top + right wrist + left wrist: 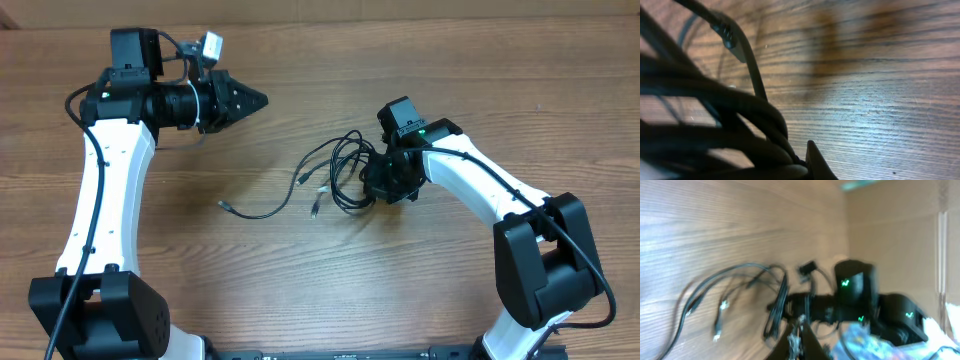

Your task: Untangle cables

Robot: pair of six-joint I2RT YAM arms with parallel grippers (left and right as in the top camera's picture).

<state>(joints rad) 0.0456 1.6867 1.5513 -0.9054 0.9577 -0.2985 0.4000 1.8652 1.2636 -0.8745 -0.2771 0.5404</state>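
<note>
Thick black loops of the cables (715,105) fill the left of the right wrist view, pressed close to the lens, with one ribbed-collared cord crossing above them. They sit this close because the right gripper (392,182) is down on the right edge of the tangle, its jaws pinched narrow on a bunch of cord. A grip at the dense side looks meant to anchor or lift the knot so the loose ends can be drawn free.

The tangle lies near the middle of the desk (470,70). Long tails trail left from it and end in small plug ends (313,211).

The left gripper (252,100) hangs well apart at the upper left, jaws closed to a point and holding nothing, probably on its way to grasp the tangle.

The main obstruction, as I judge it, is the right wrist itself, which hides the knot's core from above. The left wrist view is blurred but still shows the tangle and its plug ends.
</note>
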